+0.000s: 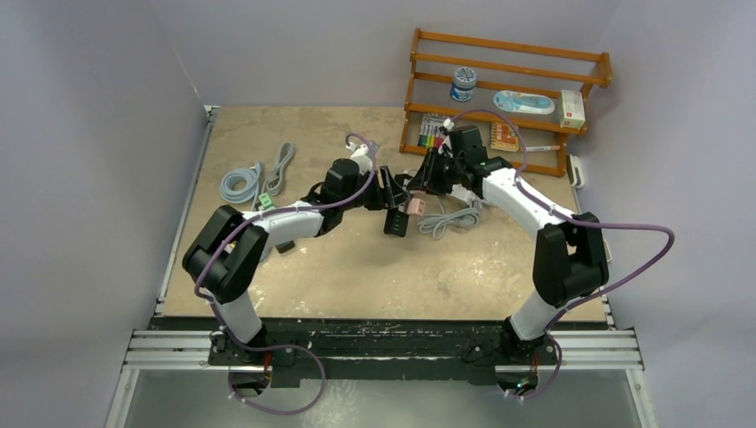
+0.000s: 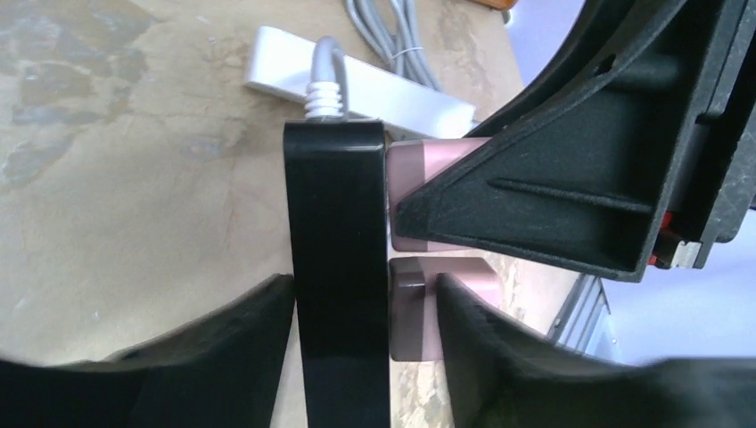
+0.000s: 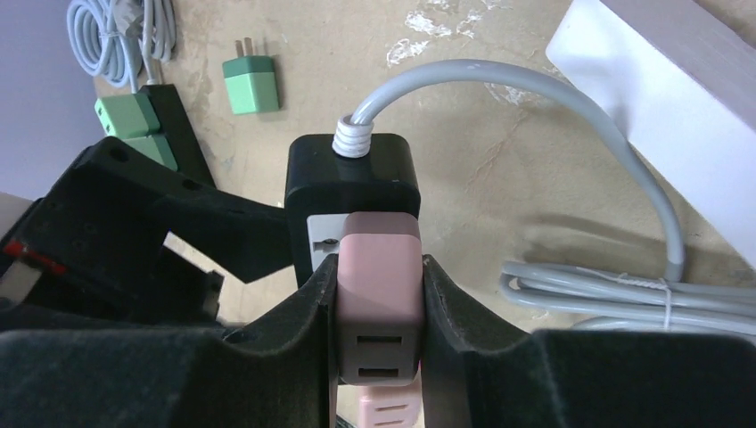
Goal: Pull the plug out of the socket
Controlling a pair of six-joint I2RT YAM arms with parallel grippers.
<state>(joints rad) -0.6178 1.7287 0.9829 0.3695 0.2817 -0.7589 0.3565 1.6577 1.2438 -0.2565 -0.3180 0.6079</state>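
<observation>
A black power strip with a grey cable is held off the table between both arms. A pink plug sits against its white socket face. My right gripper is shut on this pink plug from both sides. My left gripper is closing across the strip's black edge and a second pink plug seated just below the first. In the top view the left gripper and the right gripper meet at the strip at mid-table.
A grey cable bundle and a white box lie on the table right of the strip. Green plugs and coiled cables lie at the left. A wooden shelf stands at the back right.
</observation>
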